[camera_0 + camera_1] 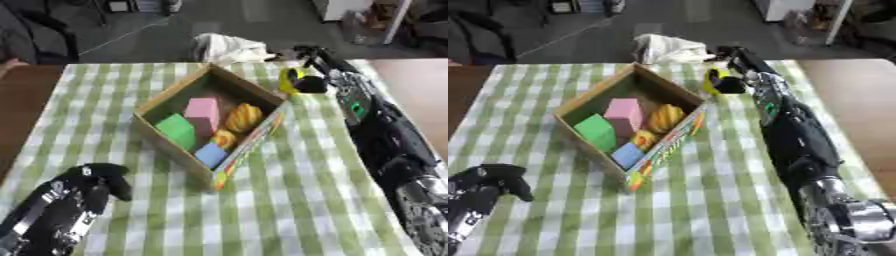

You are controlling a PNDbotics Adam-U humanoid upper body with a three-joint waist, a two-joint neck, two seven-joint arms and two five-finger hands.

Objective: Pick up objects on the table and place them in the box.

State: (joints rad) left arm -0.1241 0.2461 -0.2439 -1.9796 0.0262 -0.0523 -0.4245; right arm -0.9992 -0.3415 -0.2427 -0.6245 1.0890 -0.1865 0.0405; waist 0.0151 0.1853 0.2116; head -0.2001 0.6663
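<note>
Both of your arms show: your right hand (308, 75) reaches far out, fingers curled round a yellow thing (291, 80) just beyond the box (157, 102), while your left hand (103, 181) rests curled and empty near the lower left corner.

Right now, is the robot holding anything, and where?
The right hand holds a yellow thing near the box; which part cannot be told. The left hand holds nothing.

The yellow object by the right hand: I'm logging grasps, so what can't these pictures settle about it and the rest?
- Yellow object: its kind is blurred; right hand covers part, grip unclear.
- Box: near wall hides its floor.
- Left hand: dark, blurred, finger pose unreadable.
</note>
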